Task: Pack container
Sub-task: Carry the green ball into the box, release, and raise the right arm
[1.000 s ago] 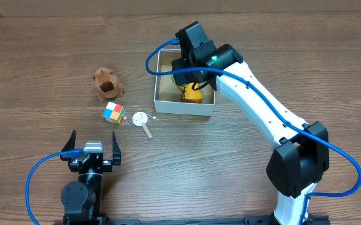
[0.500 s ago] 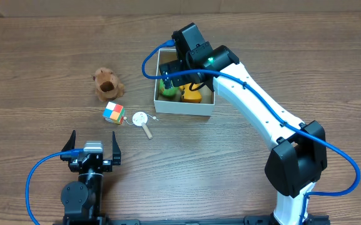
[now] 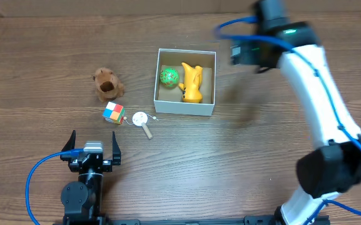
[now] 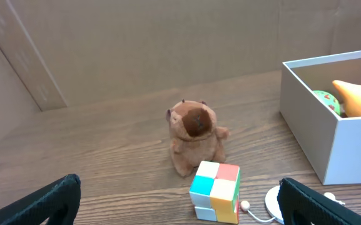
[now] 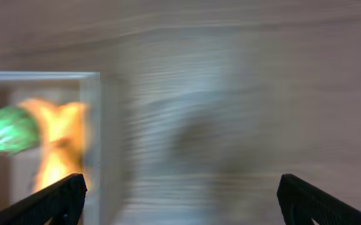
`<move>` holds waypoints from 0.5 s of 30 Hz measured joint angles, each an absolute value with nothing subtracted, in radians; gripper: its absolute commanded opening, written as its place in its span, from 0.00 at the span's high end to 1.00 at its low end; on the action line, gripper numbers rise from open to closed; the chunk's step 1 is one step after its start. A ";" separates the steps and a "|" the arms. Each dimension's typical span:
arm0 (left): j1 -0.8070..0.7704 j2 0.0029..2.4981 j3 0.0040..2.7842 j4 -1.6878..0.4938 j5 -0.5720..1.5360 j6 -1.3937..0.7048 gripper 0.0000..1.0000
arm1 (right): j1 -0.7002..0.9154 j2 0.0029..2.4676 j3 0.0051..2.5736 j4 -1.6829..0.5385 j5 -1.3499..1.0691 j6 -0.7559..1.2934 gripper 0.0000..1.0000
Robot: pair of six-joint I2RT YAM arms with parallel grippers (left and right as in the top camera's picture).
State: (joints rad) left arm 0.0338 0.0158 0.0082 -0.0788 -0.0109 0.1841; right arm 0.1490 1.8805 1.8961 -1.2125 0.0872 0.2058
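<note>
The container [image 3: 184, 109] is a white-walled box on the wooden table, with a green ball [image 3: 169, 76] and a yellow toy [image 3: 192, 83] inside. My right gripper [image 3: 248, 55] is blurred with motion, to the right of the box and apart from it. In the right wrist view it [image 5: 180, 194] is open and empty over bare wood, with the container wall [image 5: 96, 125] at the left. My left gripper [image 3: 93, 142] stands open near the front edge. The left wrist view shows it [image 4: 177, 200] empty, facing a coloured cube [image 4: 214, 190] and a brown plush [image 4: 196, 134].
Left of the box lie the brown plush [image 3: 107, 84], the coloured cube [image 3: 113, 113] and a white disc with a wooden handle [image 3: 142, 119]. A blue cable runs along each arm. Bare wood stretches to the right of the box and along the front.
My right gripper opened over the box and left the green ball inside beside the yellow toy. It then swung away to the right. The left arm has not moved.
</note>
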 measured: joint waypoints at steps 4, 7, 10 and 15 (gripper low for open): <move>0.034 0.015 0.008 -0.078 -0.010 0.184 0.00 | 0.054 1.873 1.897 -1.245 0.104 0.209 0.00; 0.034 0.016 0.008 -0.078 -0.011 0.184 0.00 | 0.032 1.873 1.897 -1.251 0.105 0.209 0.00; 0.034 0.015 0.008 -0.078 -0.011 0.184 0.00 | 0.026 1.873 1.897 -1.251 0.105 0.209 0.00; 0.034 0.016 0.008 -0.079 -0.011 0.184 0.00 | 0.026 1.873 1.897 -1.251 0.104 0.209 0.00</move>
State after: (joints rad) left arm 0.0338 0.0158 0.0082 -0.0788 -0.0109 0.1841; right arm 0.0257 1.8729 1.8965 -1.2514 0.1043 0.2092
